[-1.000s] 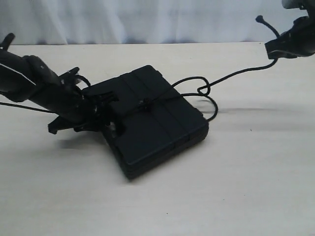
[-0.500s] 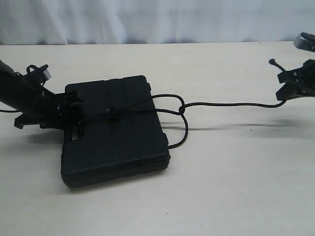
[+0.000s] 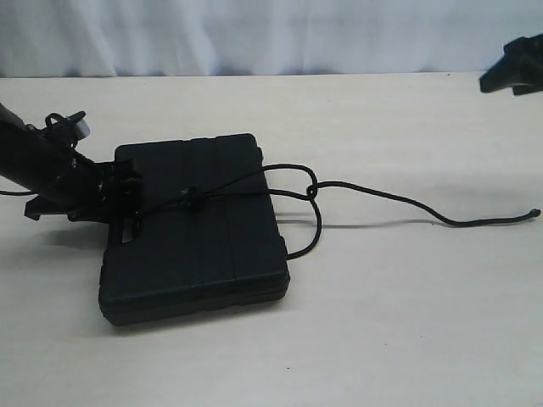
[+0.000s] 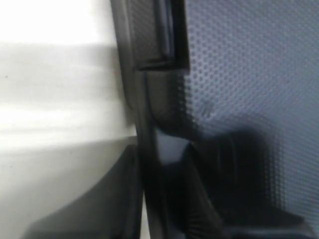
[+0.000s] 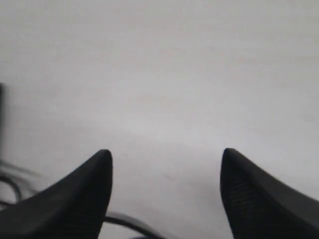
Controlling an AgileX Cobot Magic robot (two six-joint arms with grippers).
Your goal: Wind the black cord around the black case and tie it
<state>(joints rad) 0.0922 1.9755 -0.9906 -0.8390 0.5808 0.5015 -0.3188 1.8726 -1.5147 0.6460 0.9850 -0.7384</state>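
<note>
The black case (image 3: pixel 195 237) lies flat on the table left of centre. The black cord (image 3: pixel 246 180) crosses its lid with a small knot (image 3: pixel 188 197), then twists into a loose loop (image 3: pixel 312 192) off the case's right edge. Its free end (image 3: pixel 509 220) trails on the table to the right. My left gripper (image 3: pixel 119 199) is shut on the case's left edge; in the left wrist view its fingers (image 4: pixel 109 199) straddle the rim of the case (image 4: pixel 239 74). My right gripper (image 3: pixel 513 75) hangs open at the upper right, holding nothing (image 5: pixel 165 159).
The pale wooden table (image 3: pixel 382 339) stretches around the case. A white curtain (image 3: pixel 254 34) closes off the back. A thin black strand (image 5: pixel 124 221) shows on the table beneath my right gripper's fingers.
My right gripper has opened, let go of the cord's end and risen to the upper right. The cord's end has dropped onto the table. Earlier the left gripper swung the case leftward.
</note>
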